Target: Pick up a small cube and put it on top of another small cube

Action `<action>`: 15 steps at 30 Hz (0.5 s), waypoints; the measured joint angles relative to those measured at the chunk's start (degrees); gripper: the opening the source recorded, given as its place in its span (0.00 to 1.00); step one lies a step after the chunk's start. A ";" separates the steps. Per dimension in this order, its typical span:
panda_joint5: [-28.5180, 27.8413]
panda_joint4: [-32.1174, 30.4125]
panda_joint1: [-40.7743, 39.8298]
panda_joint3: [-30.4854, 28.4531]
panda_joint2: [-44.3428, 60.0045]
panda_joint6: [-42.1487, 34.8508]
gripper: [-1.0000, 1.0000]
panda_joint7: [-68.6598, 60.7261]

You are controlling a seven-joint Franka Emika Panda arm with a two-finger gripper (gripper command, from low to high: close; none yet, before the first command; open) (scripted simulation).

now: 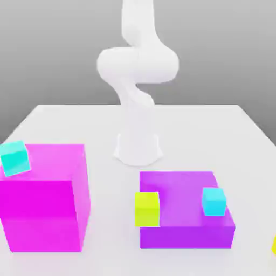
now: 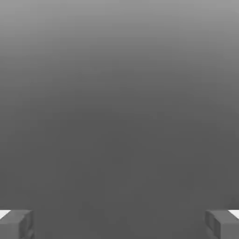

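From the exterior view I have a white Franka Emika Panda arm [image 1: 138, 70] standing on a pale desk [image 1: 188, 135]. Toward the exterior view's left sits a large magenta block [image 1: 43, 199], and a small turquoise cube [image 1: 15, 158] lies at its top, by the exterior view's left edge, turned at an angle to the block's sides. Toward the exterior view's right of the magenta block, and apart from it, I see a low, wide purple block [image 1: 186, 210]. A small yellow-green cube [image 1: 146, 209] shows against its left side in this view; whether it touches the block I can't tell. A small cyan cube [image 1: 214, 201] shows against the purple block's right part, squarer to my view than the turquoise one. At the exterior view's right edge a bit of a yellow object [image 1: 274, 246] is cut off by the frame. All three small cubes are plain and evenly coloured, and I read no writing on anything.

The hand view gives me what the exterior view does not: my gripper [image 2: 119, 225], its two grey fingertips far apart, opened wide, with nothing held between them. Behind them I get a smooth grey background [image 2: 119, 116], lighter along one edge.
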 joint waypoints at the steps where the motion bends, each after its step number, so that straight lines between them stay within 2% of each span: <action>1: 0.56 0.23 1.70 -0.49 2.26 0.50 0.50 -2.63; 8: 4.49 1.75 11.77 -2.67 17.05 3.73 0.50 -19.91; 15: 7.94 3.25 18.49 -1.40 31.64 6.91 0.50 -36.68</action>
